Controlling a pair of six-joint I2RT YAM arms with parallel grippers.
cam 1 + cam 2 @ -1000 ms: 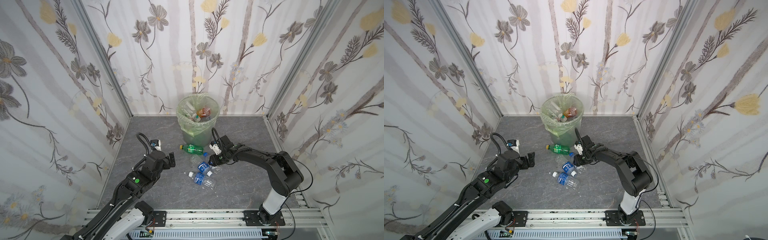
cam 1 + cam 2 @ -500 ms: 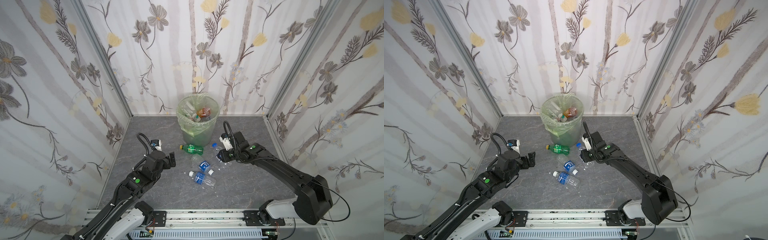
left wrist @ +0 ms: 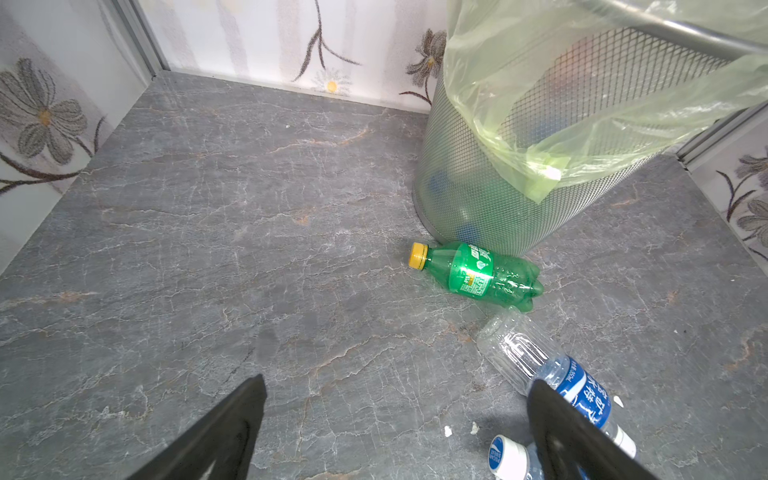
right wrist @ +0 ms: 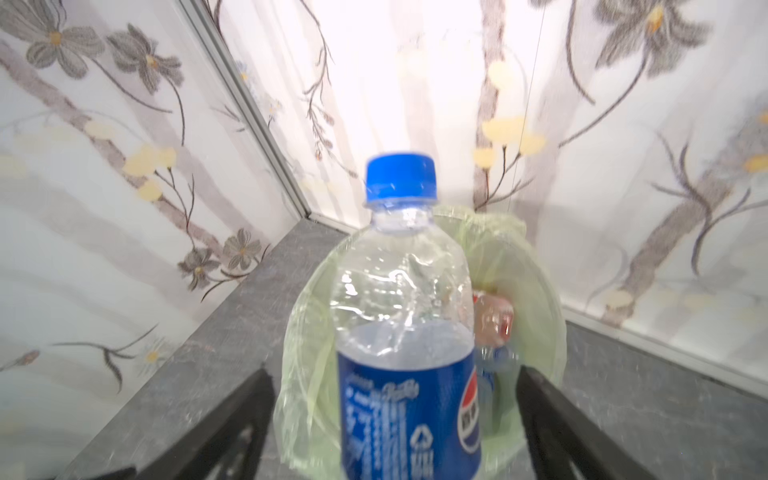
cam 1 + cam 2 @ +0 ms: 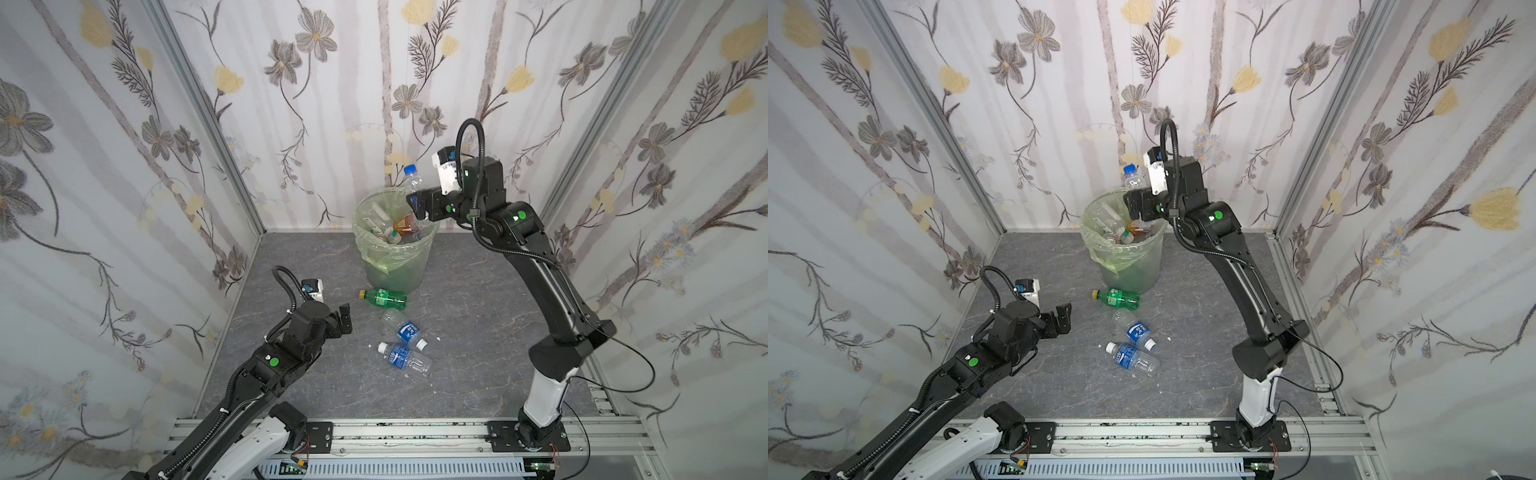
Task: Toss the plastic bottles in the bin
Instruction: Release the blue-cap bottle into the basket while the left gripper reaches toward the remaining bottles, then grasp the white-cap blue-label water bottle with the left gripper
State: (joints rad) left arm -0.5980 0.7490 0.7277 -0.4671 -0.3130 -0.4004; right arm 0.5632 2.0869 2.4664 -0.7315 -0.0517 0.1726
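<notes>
The right hand (image 5: 417, 204) is raised over the bin (image 5: 395, 266), at the right of its rim, with its fingers spread wide. A blue-cap bottle (image 4: 407, 332) stands upright between them, cap up. In the right wrist view there is a gap on each side of it, and neither finger (image 4: 249, 399) touches it where the view shows them. In both top views its cap and shoulders show above the hand, against the back wall; its lower part is hidden behind the hand.

The bin stands at the back of the desk (image 5: 478, 332), and a light-green bag (image 3: 582, 104) is folded over its rim. Several bottles lie inside, among them an orange-red bottle (image 5: 405, 224).

The left hand (image 5: 344, 320) hovers low over the desk, well apart from the bin. It is open and holds nothing.

Three bottles lie on their sides on the desk. A green bottle (image 3: 478, 276) with a yellow cap lies just beside the bin's base. Two clear bottles (image 5: 404, 328) (image 5: 405, 359) with blue labels and white caps lie near each other, in front of the green bottle and to the right of the left hand.
</notes>
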